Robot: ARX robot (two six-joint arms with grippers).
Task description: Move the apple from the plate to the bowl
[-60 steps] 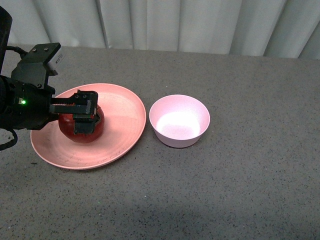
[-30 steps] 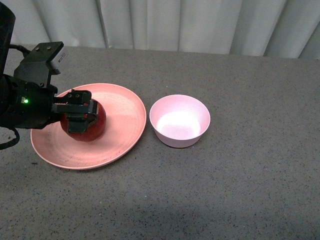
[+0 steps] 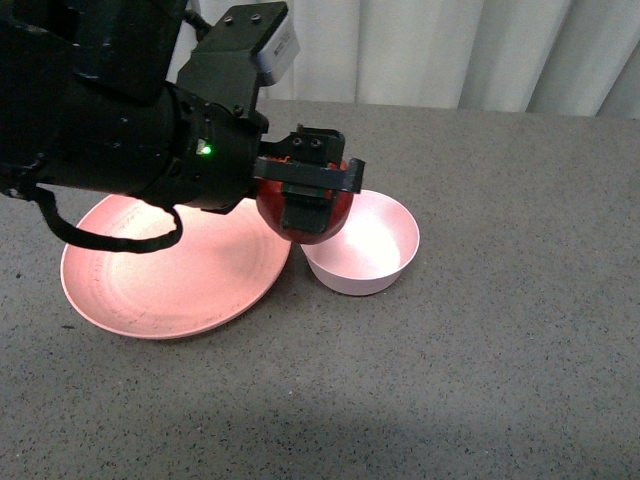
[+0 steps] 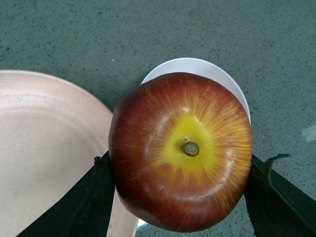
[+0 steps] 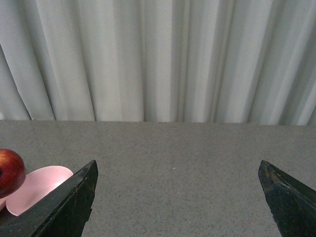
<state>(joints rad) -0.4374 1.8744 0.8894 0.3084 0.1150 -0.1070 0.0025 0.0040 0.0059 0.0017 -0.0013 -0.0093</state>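
Between the jaws of my left gripper (image 3: 305, 200) sits the apple (image 3: 342, 207), clamped on two opposite flanks and held clear of the table (image 3: 480, 380). It hangs below and ahead of my wrist, over the edge of the bowl (image 3: 385, 250) that faces the plate (image 3: 150, 290).

Much is covered. From the front, my near finger crosses the middle of the apple, so only its red sides show past the black. The apple and gripper hide the bowl's far rim on the plate's side. The bulk of my left arm hides the plate's far edge. The plate lies below and to the side of the gripper, just beside the bowl; whether the two touch I cannot tell, since the apple blocks that spot in both views. From my left wrist the apple fills the middle of the picture, with a thin arc of bowl rim beyond it, and both fingers are cut off by the frame.

The apple is glossy and dark red. A yellow patch surrounds its short brown stem, with pale streaks fanning outward into the red. The stem points up at my wrist.

My right gripper (image 5: 177, 197) stands wide apart and holds nothing, facing the curtain (image 5: 148, 59). Its view catches about half of the apple, and the bowl, at the frame's edge.
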